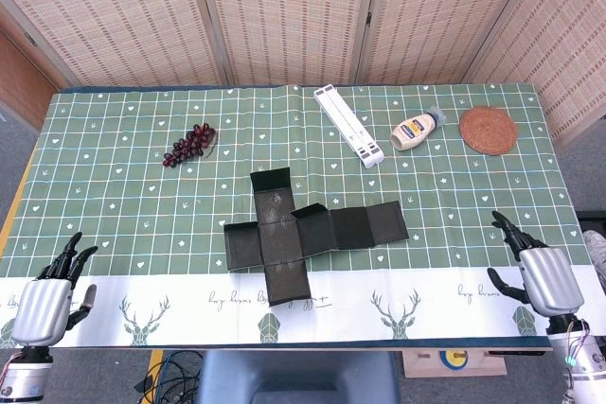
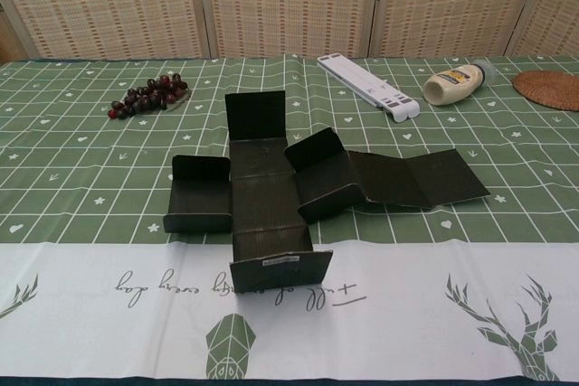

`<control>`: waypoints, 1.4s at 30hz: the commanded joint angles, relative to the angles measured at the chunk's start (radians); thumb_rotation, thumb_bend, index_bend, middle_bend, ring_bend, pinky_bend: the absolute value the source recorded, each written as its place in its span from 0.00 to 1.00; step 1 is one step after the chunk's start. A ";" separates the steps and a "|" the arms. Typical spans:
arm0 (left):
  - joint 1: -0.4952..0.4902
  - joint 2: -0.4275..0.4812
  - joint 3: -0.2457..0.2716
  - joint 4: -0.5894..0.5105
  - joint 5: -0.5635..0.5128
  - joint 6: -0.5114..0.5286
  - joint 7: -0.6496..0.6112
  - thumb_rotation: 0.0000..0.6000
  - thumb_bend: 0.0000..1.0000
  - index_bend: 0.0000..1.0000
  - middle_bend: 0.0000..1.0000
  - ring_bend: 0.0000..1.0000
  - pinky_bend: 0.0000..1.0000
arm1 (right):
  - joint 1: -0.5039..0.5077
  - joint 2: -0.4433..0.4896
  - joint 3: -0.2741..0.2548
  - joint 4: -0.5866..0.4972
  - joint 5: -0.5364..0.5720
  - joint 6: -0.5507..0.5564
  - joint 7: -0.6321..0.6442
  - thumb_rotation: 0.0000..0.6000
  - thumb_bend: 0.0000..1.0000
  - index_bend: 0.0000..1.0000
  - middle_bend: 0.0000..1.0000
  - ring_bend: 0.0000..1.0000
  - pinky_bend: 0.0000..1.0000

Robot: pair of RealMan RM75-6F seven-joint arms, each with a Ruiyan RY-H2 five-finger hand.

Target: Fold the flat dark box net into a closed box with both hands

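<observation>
We find the dark box net spread at mid-bench with its creased flaps already lifting a little, which we judge leaves edges ready to catch from either side. Our left hand waits at the near left corner and our right hand at the near right, both empty with fingers apart. The net lies between them, well apart from each, nothing touching it.

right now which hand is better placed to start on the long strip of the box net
Right. The long strip runs off toward the right hand; the left hand is on the left side of the box net.
</observation>
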 commanded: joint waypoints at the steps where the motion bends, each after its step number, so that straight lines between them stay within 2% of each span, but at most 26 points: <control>1: -0.001 -0.001 -0.003 0.004 0.003 -0.001 -0.007 1.00 0.43 0.16 0.04 0.19 0.35 | -0.001 -0.002 0.002 -0.008 -0.002 0.004 -0.013 1.00 0.34 0.00 0.20 0.35 0.47; 7: 0.005 -0.003 -0.006 0.015 0.013 0.006 -0.027 1.00 0.43 0.16 0.04 0.19 0.35 | 0.045 0.005 0.027 -0.061 0.000 -0.046 -0.103 1.00 0.32 0.00 0.20 0.36 0.47; 9: 0.007 -0.003 -0.007 0.016 0.018 0.010 -0.033 1.00 0.43 0.16 0.04 0.19 0.35 | 0.078 0.006 0.043 -0.096 0.018 -0.092 -0.153 1.00 0.31 0.00 0.19 0.41 0.48; 10: 0.008 -0.002 -0.007 0.017 0.022 0.012 -0.036 1.00 0.43 0.16 0.04 0.19 0.35 | 0.103 0.005 0.053 -0.122 0.039 -0.132 -0.190 1.00 0.30 0.00 0.18 0.47 0.51; 14: 0.011 0.000 -0.005 0.019 0.031 0.015 -0.051 1.00 0.43 0.16 0.04 0.19 0.35 | 0.196 -0.020 0.097 -0.197 0.166 -0.275 -0.315 1.00 0.23 0.00 0.14 0.65 0.75; 19: 0.016 0.004 -0.005 0.027 0.037 0.019 -0.064 1.00 0.43 0.16 0.04 0.19 0.35 | 0.324 -0.099 0.143 -0.218 0.378 -0.415 -0.485 1.00 0.12 0.00 0.10 0.70 0.85; 27: 0.020 0.007 -0.008 0.042 0.036 0.017 -0.087 1.00 0.43 0.16 0.04 0.19 0.34 | 0.501 -0.233 0.170 -0.171 0.696 -0.483 -0.690 1.00 0.10 0.00 0.08 0.71 0.88; 31: 0.017 0.005 -0.010 0.048 0.039 0.011 -0.094 1.00 0.43 0.16 0.04 0.18 0.33 | 0.577 -0.290 0.170 -0.135 0.814 -0.483 -0.758 1.00 0.12 0.00 0.08 0.72 0.89; 35: 0.014 0.000 -0.009 0.056 0.042 0.003 -0.100 1.00 0.43 0.16 0.04 0.18 0.33 | 0.637 -0.341 0.169 -0.092 0.909 -0.472 -0.798 1.00 0.18 0.00 0.07 0.72 0.89; 42: 0.010 -0.004 -0.010 0.070 0.040 -0.010 -0.111 1.00 0.43 0.16 0.04 0.18 0.32 | 0.711 -0.409 0.154 -0.006 1.039 -0.468 -0.832 1.00 0.19 0.00 0.07 0.72 0.89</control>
